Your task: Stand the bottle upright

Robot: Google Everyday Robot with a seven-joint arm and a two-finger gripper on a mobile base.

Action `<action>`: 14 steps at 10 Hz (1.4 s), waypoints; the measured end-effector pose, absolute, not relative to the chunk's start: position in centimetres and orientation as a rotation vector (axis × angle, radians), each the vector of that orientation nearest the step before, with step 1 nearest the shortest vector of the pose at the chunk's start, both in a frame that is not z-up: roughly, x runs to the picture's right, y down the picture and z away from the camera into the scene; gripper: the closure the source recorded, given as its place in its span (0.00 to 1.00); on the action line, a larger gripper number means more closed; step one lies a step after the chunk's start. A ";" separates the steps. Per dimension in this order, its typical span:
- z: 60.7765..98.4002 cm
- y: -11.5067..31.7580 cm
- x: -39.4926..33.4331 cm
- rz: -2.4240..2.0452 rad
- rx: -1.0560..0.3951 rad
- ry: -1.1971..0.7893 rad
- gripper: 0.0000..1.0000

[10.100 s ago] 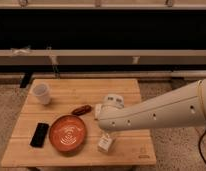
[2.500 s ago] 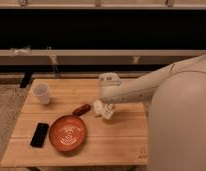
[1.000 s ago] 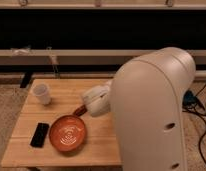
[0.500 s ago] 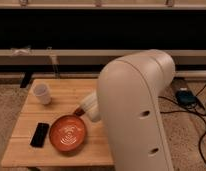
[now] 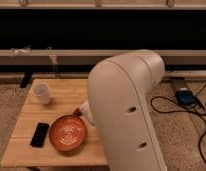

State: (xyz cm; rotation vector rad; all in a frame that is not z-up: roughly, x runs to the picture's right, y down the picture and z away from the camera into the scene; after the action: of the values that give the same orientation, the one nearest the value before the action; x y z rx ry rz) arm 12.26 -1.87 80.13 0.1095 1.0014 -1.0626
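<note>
The bottle is hidden; the arm's big white body point(image 5: 128, 110) fills the middle of the camera view and covers the right half of the wooden table point(image 5: 61, 87). My gripper is hidden too, somewhere behind that body over the covered part of the table. Only a white stretch of the arm point(image 5: 86, 112) pokes out at the plate's upper right edge.
An orange plate point(image 5: 67, 133) lies at the table's front middle. A black phone point(image 5: 39, 134) lies left of it. A white cup point(image 5: 42, 93) stands at the back left. A sliver of a brown object point(image 5: 77, 112) shows by the arm. Cables and a blue box point(image 5: 186, 96) lie on the floor at the right.
The arm's body has swung further left and closer, now covering more of the table. The white block, the bottle and the gripper, seen earlier right of the plate, are now covered.
</note>
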 end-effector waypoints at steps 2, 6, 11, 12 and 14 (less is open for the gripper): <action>80.0 -1.2 12.1 -1.051 0.120 1.000 0.36; 79.6 0.3 11.6 -1.035 0.112 0.984 0.23; 79.0 0.3 11.1 -1.032 0.113 0.969 0.23; 78.8 0.2 10.9 -1.035 0.114 0.965 0.23; 78.2 0.0 10.8 -1.037 0.115 0.964 0.23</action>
State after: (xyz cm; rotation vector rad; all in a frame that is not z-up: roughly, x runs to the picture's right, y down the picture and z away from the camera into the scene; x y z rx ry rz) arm 10.83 -0.01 78.19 0.1153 0.9640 -1.0373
